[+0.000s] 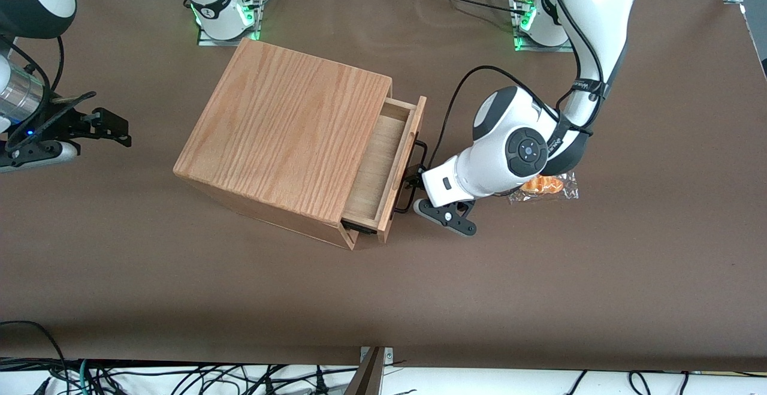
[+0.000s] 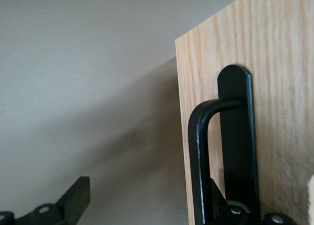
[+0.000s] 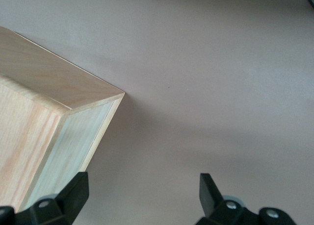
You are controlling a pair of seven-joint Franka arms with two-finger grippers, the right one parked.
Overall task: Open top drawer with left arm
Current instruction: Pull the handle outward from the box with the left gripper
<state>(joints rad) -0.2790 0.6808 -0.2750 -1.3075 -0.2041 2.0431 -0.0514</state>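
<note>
The top drawer point(image 1: 383, 161) sticks partly out of the wooden cabinet point(image 1: 287, 137) on the brown table point(image 1: 539, 293). The claw point(image 1: 413, 184) on the left arm point(image 1: 509, 149) is right at the drawer front, fingers spread wide, one finger point(image 2: 235, 210) tucked under the black handle point(image 2: 216, 156).

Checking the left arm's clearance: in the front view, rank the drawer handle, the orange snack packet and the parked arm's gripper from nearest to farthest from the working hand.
1. Black bar handle on the top drawer: right at the hand.
2. Orange snack packet: on the table under the left arm, toward the working arm's end.
3. Parked gripper: toward the parked arm's end.
</note>
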